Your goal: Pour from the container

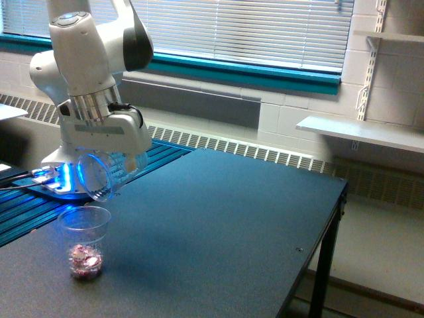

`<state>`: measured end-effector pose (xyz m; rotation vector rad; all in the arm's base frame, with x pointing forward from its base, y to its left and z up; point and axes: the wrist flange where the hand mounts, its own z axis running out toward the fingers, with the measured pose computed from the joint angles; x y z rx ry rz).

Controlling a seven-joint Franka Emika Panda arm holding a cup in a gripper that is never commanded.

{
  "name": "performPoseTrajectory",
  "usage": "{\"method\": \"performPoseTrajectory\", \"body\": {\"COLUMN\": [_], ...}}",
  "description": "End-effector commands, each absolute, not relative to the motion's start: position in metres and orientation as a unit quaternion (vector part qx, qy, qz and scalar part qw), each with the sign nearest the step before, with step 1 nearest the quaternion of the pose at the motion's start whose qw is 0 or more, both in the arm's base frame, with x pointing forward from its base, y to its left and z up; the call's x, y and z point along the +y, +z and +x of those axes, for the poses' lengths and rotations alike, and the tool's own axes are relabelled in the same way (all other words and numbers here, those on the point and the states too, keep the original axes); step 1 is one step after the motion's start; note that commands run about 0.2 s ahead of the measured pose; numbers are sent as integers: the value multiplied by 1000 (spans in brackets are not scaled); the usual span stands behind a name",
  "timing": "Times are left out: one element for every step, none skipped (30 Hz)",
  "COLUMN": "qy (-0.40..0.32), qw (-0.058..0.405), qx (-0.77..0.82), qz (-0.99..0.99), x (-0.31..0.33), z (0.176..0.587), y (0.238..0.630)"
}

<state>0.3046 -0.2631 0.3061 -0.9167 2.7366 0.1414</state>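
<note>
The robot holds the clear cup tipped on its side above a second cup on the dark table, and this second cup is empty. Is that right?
Not quite. The second cup is not empty: the exterior view shows a small heap of pinkish pieces at its bottom. The rest holds: the gripper holds the clear cup tipped on its side above it, and the second cup stands on the dark table.

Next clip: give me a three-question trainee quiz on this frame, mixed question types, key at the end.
1. True or false: the held cup is upright.
2. What lies inside the standing cup on the table? A) clear water B) small pinkish pieces C) nothing
3. Fill in: the held cup's rim faces the exterior view's ____.

Key: 1 false, it is tipped about sideways in the tool; 2 B; 3 left.
</note>
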Motion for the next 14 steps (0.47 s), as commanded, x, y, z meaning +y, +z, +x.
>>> {"method": "performPoseTrajectory", "body": {"qy": [38,36,36,38,36,33,32,33,32,30,29,29,28,28], "qw": [127,122,119,117,116,112,110,108,106,103,102,98,96,96], "qx": [931,930,929,929,928,927,927,925,924,924,924,926,927,927], "qz": [-340,-345,-348,-350,-353,-356,-358,-363,-366,-367,-367,-364,-362,-363], "x": [-258,-256,-255,-255,-254,-253,-253,-252,-252,-251,-251,-251,-251,-250], "z": [314,317,318,319,321,323,324,325,327,328,329,329,329,329], "y": [312,313,314,315,316,316,317,318,318,319,319,320,320,320]}}
